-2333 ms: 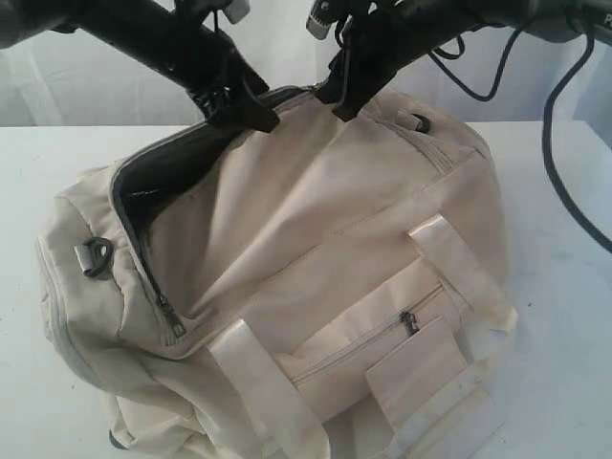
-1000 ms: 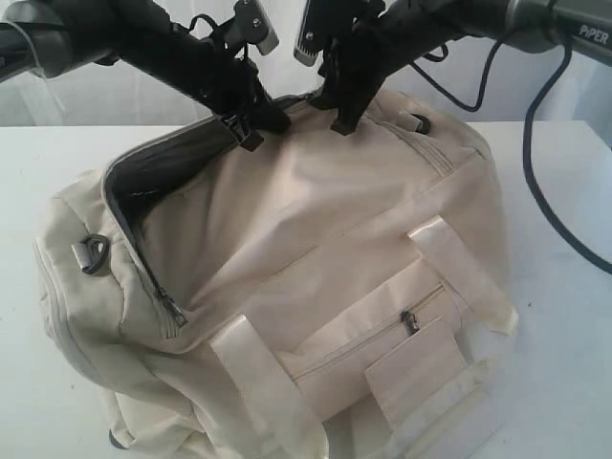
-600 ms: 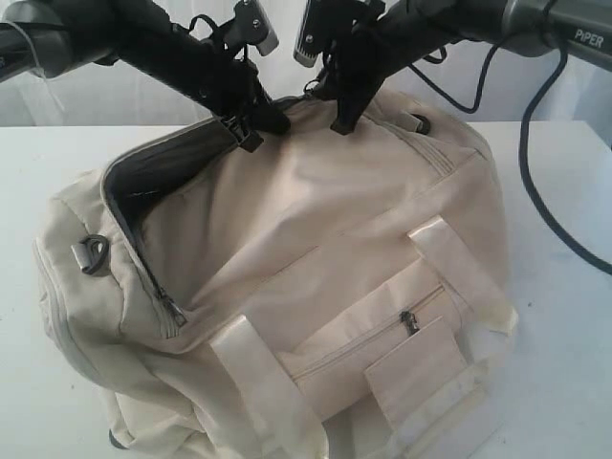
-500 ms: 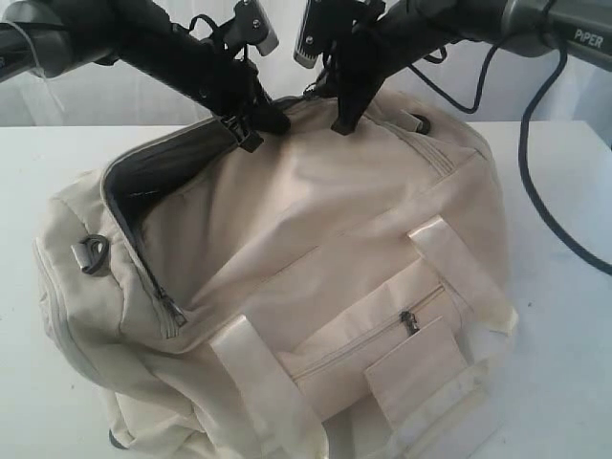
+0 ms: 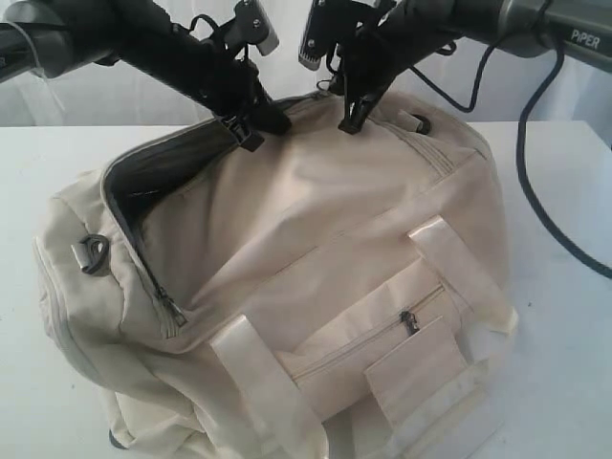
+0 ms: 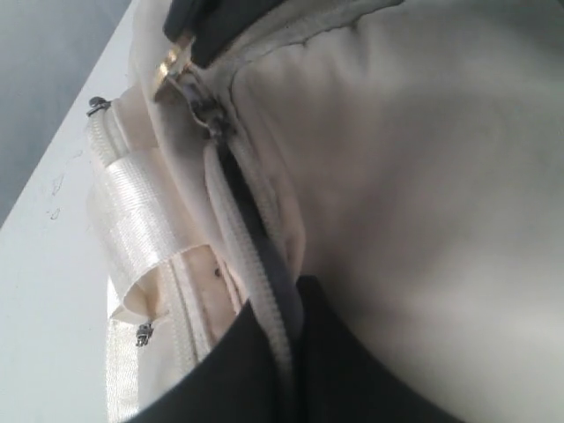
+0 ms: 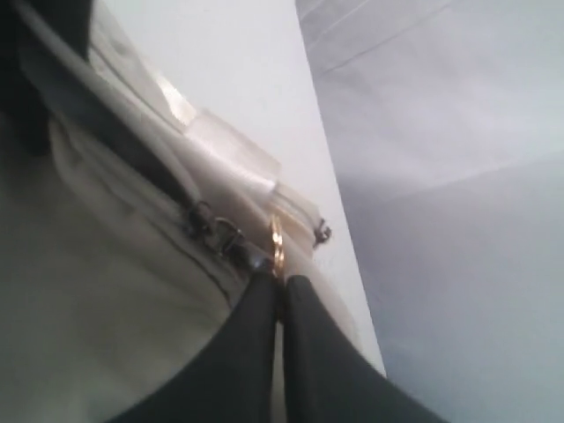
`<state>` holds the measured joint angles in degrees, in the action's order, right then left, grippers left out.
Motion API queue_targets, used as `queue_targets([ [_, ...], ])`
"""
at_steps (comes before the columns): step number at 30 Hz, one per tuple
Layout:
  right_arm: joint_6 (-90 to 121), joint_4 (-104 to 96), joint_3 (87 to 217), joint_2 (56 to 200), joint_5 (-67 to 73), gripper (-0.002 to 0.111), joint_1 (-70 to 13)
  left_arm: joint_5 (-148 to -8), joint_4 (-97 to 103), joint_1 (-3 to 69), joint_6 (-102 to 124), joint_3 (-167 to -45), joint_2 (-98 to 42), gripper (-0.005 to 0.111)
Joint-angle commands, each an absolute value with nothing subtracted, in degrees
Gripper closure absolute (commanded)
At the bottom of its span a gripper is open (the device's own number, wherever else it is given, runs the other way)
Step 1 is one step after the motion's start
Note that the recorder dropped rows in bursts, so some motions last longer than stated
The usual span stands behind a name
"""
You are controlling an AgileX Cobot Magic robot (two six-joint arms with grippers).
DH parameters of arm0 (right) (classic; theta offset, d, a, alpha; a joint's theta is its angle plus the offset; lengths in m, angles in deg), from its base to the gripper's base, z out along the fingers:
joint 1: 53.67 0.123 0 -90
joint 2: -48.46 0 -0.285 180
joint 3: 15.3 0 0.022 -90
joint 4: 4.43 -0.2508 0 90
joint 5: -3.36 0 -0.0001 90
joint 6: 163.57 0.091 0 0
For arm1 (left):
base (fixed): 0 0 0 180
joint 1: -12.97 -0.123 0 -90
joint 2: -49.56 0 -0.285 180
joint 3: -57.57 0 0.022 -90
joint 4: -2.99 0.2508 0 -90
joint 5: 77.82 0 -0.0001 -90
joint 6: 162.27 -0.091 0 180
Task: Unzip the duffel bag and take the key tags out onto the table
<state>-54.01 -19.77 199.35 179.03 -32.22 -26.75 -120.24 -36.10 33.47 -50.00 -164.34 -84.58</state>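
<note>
Cream-beige fabric duffel bag (image 5: 316,239) is lying part-unzipped on the white bench (image 5: 564,335), my left pincer (image 6: 286,304) clamping its zip edge. My right pincer (image 7: 280,280) is newly pinching the gold zipper pull (image 7: 276,240), readying further unzipping.

- A plain, matt white counter (image 5: 564,316) fills the lower part of the exterior view and runs out past both side edges.
- Behind its far edge stands a white backdrop (image 5: 67,100) with faint upright folds, like a sheet or curtain. What lies behind it cannot be told.
- At the far right is a cooler, bluish-grey strip (image 5: 595,105).
- In the right wrist view, a pale blue-grey surface (image 7: 441,132) with a few faint lines lies beyond the counter's straight edge. Whether it is wall or floor is unclear.
- The light is bright, soft and even, and shadows on the counter are weak and blurred.
</note>
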Motion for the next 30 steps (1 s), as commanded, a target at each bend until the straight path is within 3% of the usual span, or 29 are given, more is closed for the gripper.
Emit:
queue_targets([
  [1, -37.3, -6.9, 199.5, 177.5, -28.4, 0.108, -27.3, -122.7, -37.1, 33.7, -48.0, -164.6, -84.2, 0.107],
  [11, -11.6, 16.6, 199.6, 175.2, -39.1, 0.108, -27.5, -121.5, -37.1, 33.7, -45.0, -164.6, -84.2, 0.107],
  [30, -4.1, 0.8, 199.6, 176.3, -32.2, 0.108, -28.7, -122.2, -34.8, 33.7, -42.0, -164.6, -79.3, 0.107],
])
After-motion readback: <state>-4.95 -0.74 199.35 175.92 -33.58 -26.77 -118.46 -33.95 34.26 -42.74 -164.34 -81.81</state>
